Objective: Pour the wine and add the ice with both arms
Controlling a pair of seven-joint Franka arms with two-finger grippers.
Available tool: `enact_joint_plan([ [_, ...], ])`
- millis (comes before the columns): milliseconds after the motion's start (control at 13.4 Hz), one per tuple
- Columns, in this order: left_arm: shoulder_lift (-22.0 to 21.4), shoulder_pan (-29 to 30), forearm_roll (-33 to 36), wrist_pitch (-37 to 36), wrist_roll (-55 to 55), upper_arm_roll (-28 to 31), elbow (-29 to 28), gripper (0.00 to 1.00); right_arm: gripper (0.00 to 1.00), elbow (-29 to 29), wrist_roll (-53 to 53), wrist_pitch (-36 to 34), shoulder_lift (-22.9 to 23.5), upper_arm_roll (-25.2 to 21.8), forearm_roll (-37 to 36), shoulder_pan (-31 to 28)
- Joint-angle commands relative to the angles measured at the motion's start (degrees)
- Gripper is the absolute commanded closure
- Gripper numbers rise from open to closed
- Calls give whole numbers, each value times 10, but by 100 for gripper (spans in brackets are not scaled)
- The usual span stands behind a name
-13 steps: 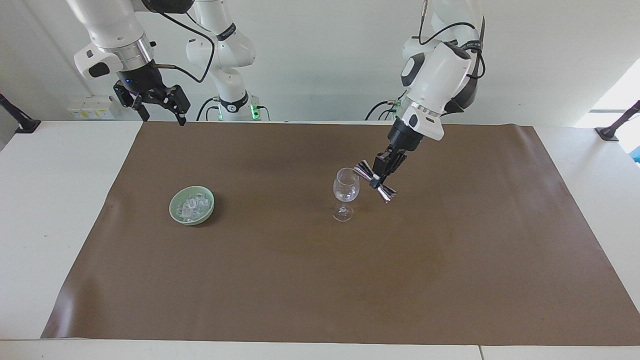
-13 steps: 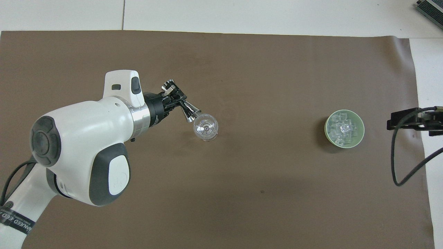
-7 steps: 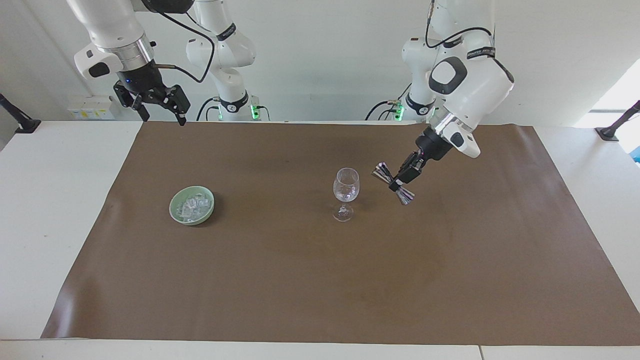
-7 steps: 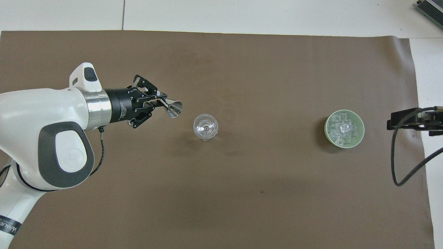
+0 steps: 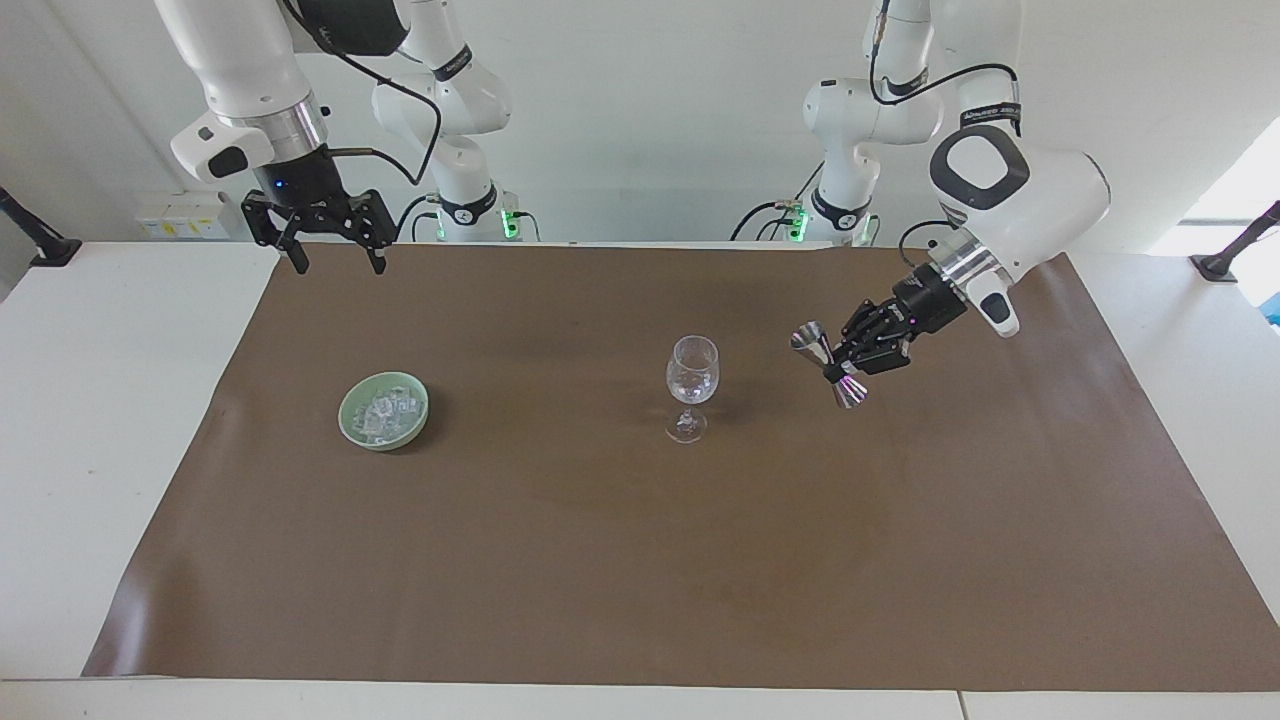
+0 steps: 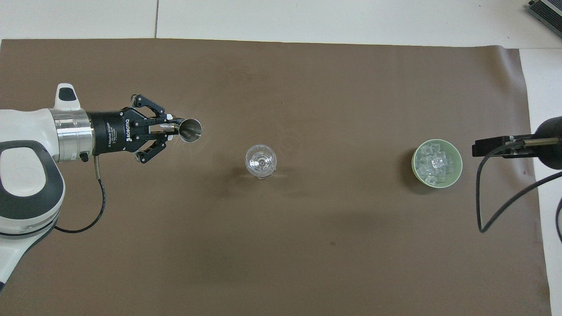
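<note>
Your left gripper (image 5: 838, 365) has swung away from wine glass (image 5: 692, 388) since earlier frame, now over bare brown mat (image 5: 640, 560) toward left arm's end. It stays clamped on waist of steel jigger (image 5: 829, 364), jigger clearly tilted. Glass stands apart from it, toward table middle. Your right gripper (image 5: 333, 258) has turned, fingers spread wide, holding nothing, over mat's edge; ice (image 5: 384, 412) in green bowl (image 5: 383, 434) lies below it, apart.
</note>
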Motion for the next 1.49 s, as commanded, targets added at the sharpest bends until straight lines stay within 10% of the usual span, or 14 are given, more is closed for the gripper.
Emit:
enact_joint_plan([
  [0,13,41,-31,-40,2,-4,-4,100,0,-55,-36,32,-21,2,4,-4],
  [224,30,63,-45,-68,1,-4,-4,100,0,-146,-103,139,-43,-1,5,-11],
  [1420,141,193,-209,-182,90,-4,-53,100,0,-233,-287,325,90,-3,5,-44],
])
